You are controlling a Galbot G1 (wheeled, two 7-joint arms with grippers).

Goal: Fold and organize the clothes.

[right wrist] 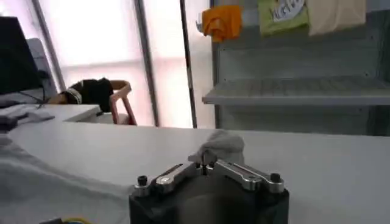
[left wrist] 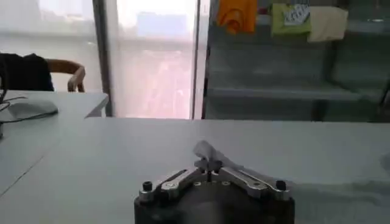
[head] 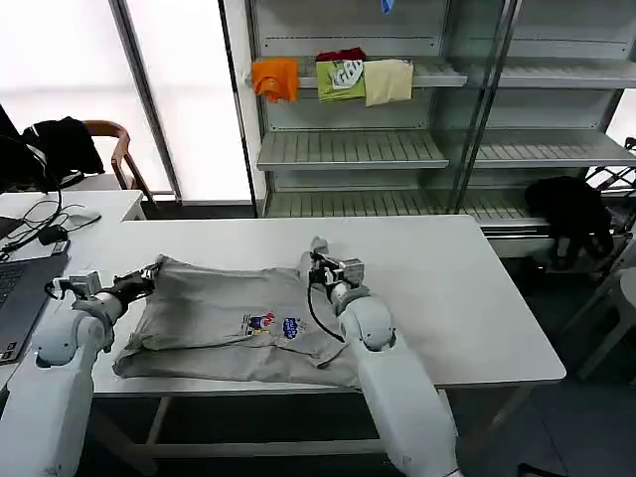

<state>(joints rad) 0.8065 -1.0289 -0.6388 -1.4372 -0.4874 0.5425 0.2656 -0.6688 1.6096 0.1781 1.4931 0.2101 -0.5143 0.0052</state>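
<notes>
A white table (head: 467,288) fills the foreground. Behind the table stands a grey metal shelving unit (head: 353,149); on its upper shelf an orange garment (head: 275,78), a green one (head: 340,79) and a pale yellow one (head: 389,80) hang side by side. A black garment (head: 570,214) lies to the right of the table, low by the shelving. To the table's left sit a laptop (head: 18,298) and cables (head: 40,224). Behind them stands a wooden chair (head: 119,149) draped with dark cloth.

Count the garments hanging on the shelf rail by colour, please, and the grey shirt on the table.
Orange garment: 1
Green garment: 1
Pale yellow garment: 1
Light grey shirt: 1
Total: 4
</notes>
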